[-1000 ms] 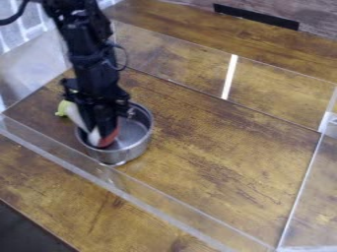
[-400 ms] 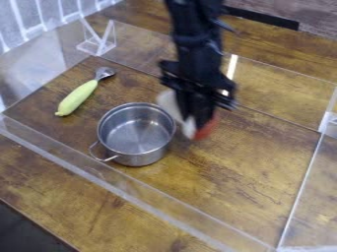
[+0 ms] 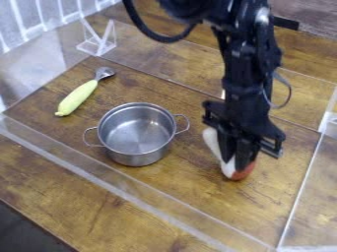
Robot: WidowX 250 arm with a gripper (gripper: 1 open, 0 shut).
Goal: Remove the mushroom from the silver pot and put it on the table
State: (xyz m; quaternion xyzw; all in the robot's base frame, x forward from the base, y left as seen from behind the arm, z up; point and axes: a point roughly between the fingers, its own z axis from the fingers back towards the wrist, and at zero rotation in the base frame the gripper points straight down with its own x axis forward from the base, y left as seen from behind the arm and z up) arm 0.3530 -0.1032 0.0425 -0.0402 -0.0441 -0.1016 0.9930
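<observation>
Right of centre, the claw (image 3: 237,157) grips the mushroom (image 3: 231,157) low over the table (image 3: 158,197), clear of the emptied pot (image 3: 136,134); an early release might send the rounded toy rolling toward the acrylic wall (image 3: 305,187).

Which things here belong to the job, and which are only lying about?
Job: mushroom, held in the shut gripper; empty silver pot; table.
Lying about: yellow-handled spoon; clear stand at the back.
</observation>
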